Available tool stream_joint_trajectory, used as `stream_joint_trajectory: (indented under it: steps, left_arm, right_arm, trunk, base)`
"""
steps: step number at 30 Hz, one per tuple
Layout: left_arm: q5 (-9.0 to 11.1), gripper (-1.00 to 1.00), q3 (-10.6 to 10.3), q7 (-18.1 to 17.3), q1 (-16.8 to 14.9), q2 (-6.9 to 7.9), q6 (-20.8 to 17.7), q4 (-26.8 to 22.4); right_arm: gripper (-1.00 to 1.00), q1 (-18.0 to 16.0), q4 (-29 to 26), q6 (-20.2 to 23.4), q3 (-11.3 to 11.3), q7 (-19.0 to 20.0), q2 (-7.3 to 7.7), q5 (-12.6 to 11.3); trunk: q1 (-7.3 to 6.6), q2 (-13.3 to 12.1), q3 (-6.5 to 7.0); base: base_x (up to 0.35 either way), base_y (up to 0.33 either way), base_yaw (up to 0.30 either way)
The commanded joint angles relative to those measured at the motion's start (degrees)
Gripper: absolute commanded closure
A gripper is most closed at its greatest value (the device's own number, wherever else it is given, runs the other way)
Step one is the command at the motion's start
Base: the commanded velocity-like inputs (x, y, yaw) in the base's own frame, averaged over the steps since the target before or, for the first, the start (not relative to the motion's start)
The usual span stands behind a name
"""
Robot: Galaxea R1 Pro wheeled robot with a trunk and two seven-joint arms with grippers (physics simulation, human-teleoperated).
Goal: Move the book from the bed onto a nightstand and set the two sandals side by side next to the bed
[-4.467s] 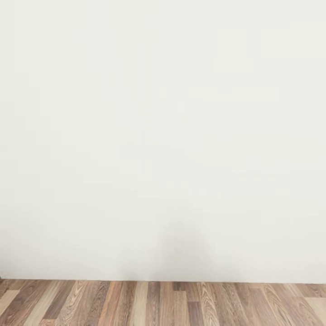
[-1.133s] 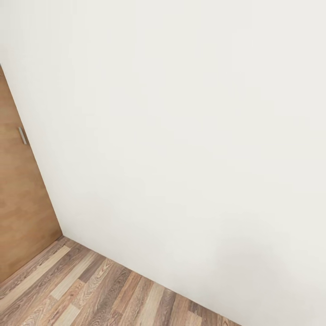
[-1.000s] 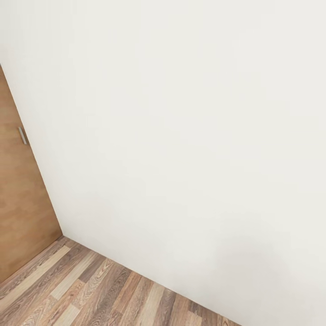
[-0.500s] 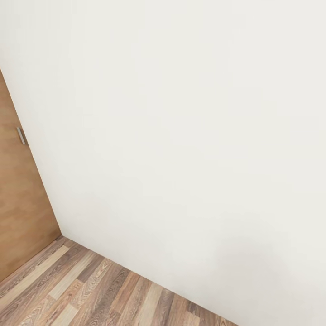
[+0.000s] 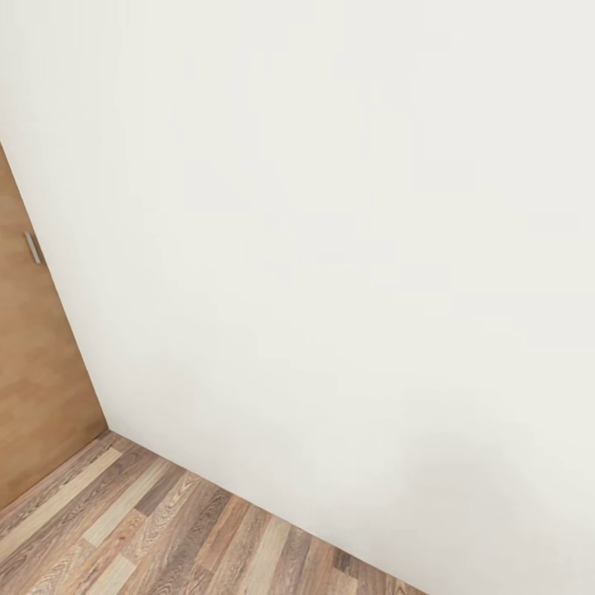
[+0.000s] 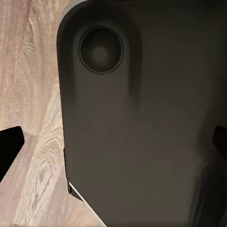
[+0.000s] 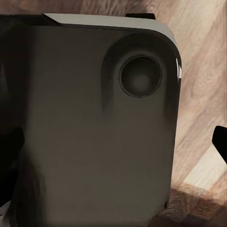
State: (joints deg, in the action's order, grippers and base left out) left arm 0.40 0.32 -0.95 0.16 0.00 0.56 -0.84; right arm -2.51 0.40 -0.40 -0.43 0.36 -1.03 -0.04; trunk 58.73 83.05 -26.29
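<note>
White wall (image 5: pixel 330 248), plank floor (image 5: pixel 165 537), wooden door (image 5: pixel 33 397).

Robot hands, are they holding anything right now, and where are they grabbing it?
Nothing is held. The left fingers and right fingers sit wide apart at the picture edges, with only the robot's dark base beyond them.

Brown wood-plank floor (image 5: pixel 157 529), meeting a white wall (image 5: pixel 330 248)

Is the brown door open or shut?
Cannot tell. Just a slice of the brown door with its handle shows beside the white wall.
</note>
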Motion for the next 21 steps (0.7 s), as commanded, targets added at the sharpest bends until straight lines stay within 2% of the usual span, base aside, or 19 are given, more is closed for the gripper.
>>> stream_joint_trajectory:
  steps: [1, 18, 21]
  left_arm:
    - [0.04, -1.00, 0.03, -0.10, 0.02, 0.00, 0.06, -0.06]
    - [0.04, -1.00, 0.03, -0.10, 0.02, 0.10, 0.12, -0.09]
    - [-0.93, -1.00, -0.42, 0.01, 0.28, -0.32, -0.34, -0.22]
  right_arm:
    - [-1.00, -0.04, 0.04, -0.04, -0.04, 0.04, -0.01, -0.07]
    - [-1.00, -0.04, 0.04, -0.12, -0.57, -0.05, 0.36, -0.30]
    - [-1.00, -0.62, 0.31, 0.86, 0.00, 0.57, 0.09, -0.86]
  trunk:
    - [0.00, 0.03, -0.05]
    - [0.00, 0.03, -0.05]
    - [0.00, 0.03, -0.05]
  base:
    - [0.000, -0.036, 0.000]
    - [0.000, -0.008, 0.000]
    - [0.000, 0.000, 0.000]
